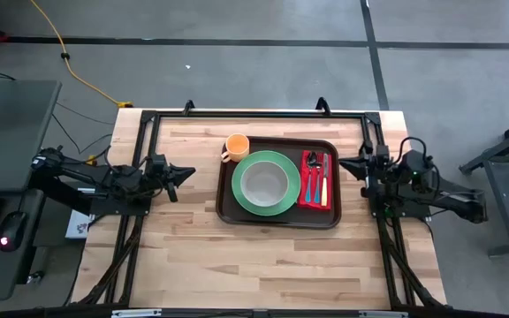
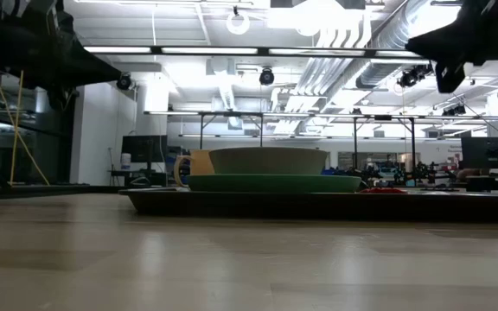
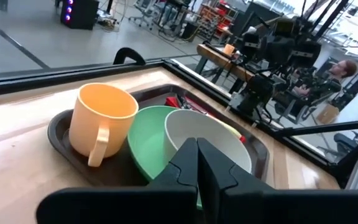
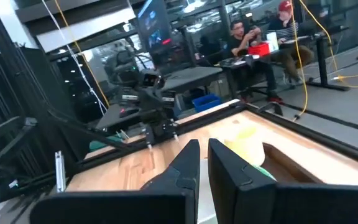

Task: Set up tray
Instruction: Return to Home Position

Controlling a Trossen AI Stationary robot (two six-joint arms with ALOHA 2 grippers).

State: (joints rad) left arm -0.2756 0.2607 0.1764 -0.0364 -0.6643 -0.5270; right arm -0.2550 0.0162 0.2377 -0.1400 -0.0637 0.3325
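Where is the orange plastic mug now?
In the high view, the orange plastic mug stands in the upper left corner of the dark brown plastic tray, beside the round green plate.

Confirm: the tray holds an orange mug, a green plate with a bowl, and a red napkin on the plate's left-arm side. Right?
No. The high view shows the red napkin lying on the right-arm side of the green plate; the tray, orange mug and bowl are as stated.
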